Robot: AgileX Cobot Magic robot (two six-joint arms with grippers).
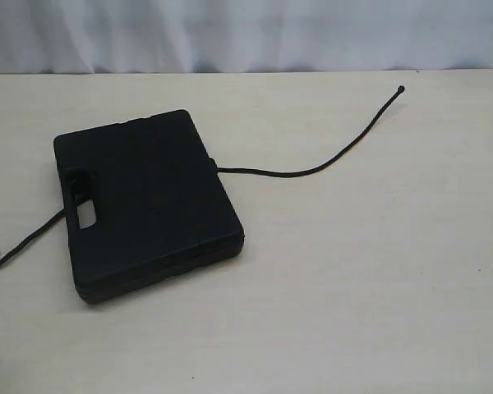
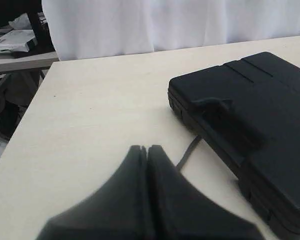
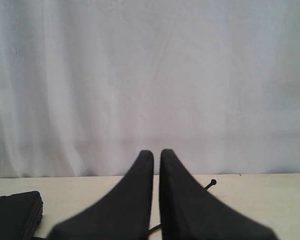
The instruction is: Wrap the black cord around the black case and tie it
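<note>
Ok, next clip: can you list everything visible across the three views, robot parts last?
flat rectangular matte black plastic case with a handle slot: one, black, lying flat, left of centre in the exterior view.
long thin black braided cord: one, black, emerging from both sides of the case; knobbed tip far right, frayed end at the left edge.
pale wooden table: one, cream, under both.
white fabric curtain: one, white, behind the table.
side surface with papers: one, whitish, beyond the table's edge, blurred.
left gripper: one, black, shut, empty, near the case.
right gripper: one, black, shut, empty, facing the curtain.
</note>
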